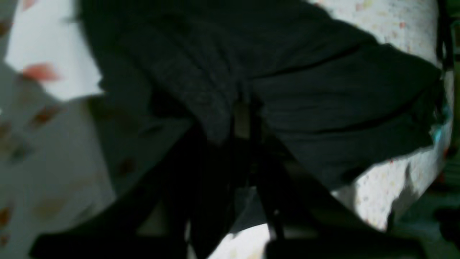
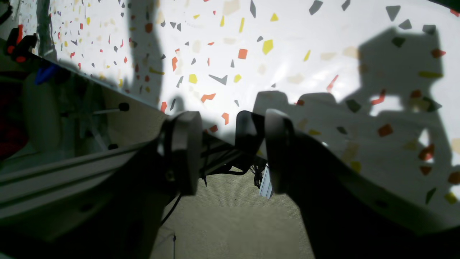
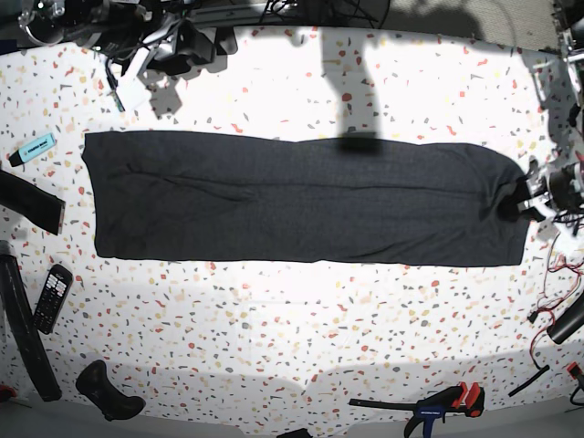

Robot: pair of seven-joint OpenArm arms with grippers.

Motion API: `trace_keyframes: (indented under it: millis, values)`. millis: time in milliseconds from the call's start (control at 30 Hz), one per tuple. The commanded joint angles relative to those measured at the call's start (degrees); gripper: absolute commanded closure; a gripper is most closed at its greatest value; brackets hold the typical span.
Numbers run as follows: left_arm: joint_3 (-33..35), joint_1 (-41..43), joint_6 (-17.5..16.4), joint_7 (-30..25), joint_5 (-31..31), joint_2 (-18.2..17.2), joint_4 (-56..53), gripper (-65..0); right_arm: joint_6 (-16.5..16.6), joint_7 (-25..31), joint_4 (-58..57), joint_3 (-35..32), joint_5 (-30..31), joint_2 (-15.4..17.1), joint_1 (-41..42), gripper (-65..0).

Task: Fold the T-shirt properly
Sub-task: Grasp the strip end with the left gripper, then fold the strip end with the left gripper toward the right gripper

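Up close, the left wrist view is dark and blurred: the left gripper (image 1: 244, 118) reaches in from six o'clock toward the middle of the picture, its jaws drawn together on a bunched fold of the T-shirt (image 1: 323, 93), whose charcoal cloth spreads from the pinch toward twelve and three o'clock over the speckled table (image 1: 54, 172). Next, the right wrist view shows the right gripper (image 2: 231, 144) with its two dark pads (image 2: 185, 151) standing apart and nothing between them; it is tilted over the table's edge, the terrazzo-patterned top (image 2: 251, 54) filling the picture from ten to three o'clock, a grey floor showing at six o'clock, and the gripper's own shadow lying on the top at two o'clock. Finally, the base view gives the whole layout: the T-shirt (image 3: 301, 196) lies as a long, flat dark band across the middle of the table (image 3: 274, 347), running from nine to three o'clock, plain side up. The left gripper (image 3: 522, 201) sits at three o'clock, raised above the table, clamped on the shirt's right-hand end where the fabric puckers. A black remote (image 3: 52, 297) lies at eight o'clock, well apart from the shirt, a light blue marker (image 3: 32, 148) at ten o'clock, and a clamp with red handles (image 3: 438, 401) at five o'clock.
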Motion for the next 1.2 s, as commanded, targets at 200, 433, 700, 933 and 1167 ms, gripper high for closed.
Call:
trace_keyframes:
  millis: [200,433,700,933,1167]
  values:
    - [-0.26,-1.11,1.60,6.49,-1.44,7.67,13.62,0.0,0.30,0.83,1.07,0.33,1.16,0.48,-0.17,-28.0]
    - [-0.26,-1.07,3.85,8.26,3.52,20.06,18.03,0.0,0.30,0.85,1.07,0.33,1.16,0.48,-0.17,-28.0]
    - [-0.26,-0.96,3.85,9.44,8.98,29.90,18.03,0.0,0.30,0.85,1.07,0.33,1.16,0.50,-0.17,-28.0]
    - [1.27,-0.96,3.61,12.68,8.02,31.39,18.03,0.0,0.30,1.05,1.07,0.33,1.11,0.48,-0.02,-28.0]
    - [10.62,-0.98,1.68,13.09,7.78,31.28,18.03,0.0,0.30,1.22,1.07,0.33,1.14,0.48,-0.02,-28.0]
